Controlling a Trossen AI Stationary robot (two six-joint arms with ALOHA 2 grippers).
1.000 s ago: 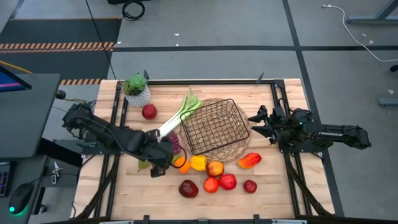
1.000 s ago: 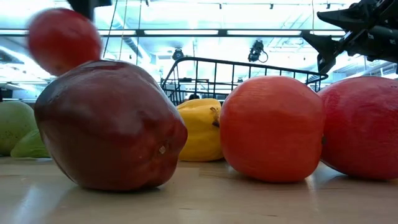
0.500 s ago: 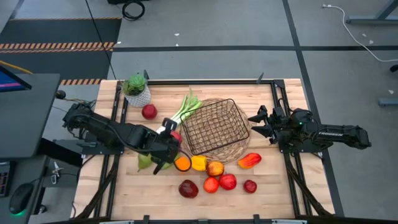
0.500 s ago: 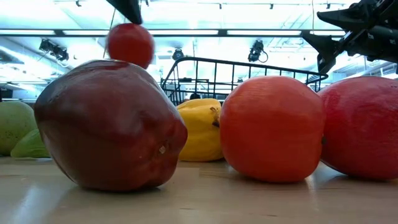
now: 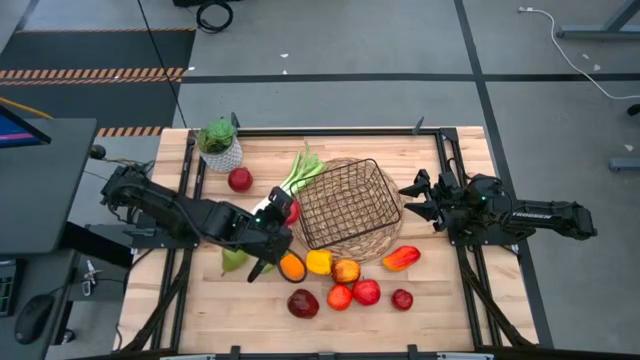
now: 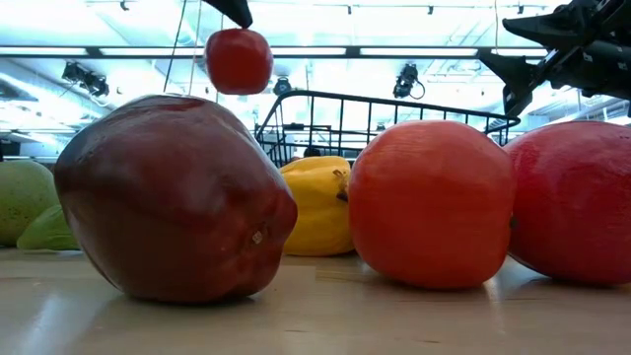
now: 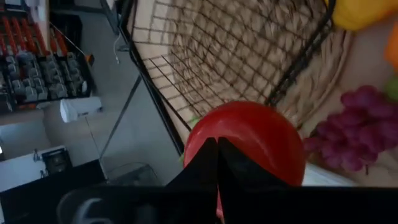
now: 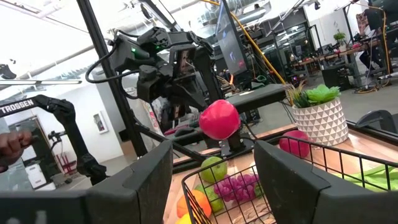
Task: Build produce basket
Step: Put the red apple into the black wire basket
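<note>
Since the earlier frame the left hand [image 5: 283, 212] has carried its red apple [image 5: 290, 211] closer to the basket [image 5: 345, 205], gripping it in the air just beside the wire rim. Grapes [image 7: 348, 127] and the leek [image 5: 296, 176] lie below; other produce [image 5: 340, 280] crowds the surface [image 5: 440, 290]. The right hand [image 5: 412, 200] waits open beyond the basket.

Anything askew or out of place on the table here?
The basket stands upright, just turned at an angle on the wicker base. The leek leans against its left side. The left gripper holds a red fruit beside it.
</note>
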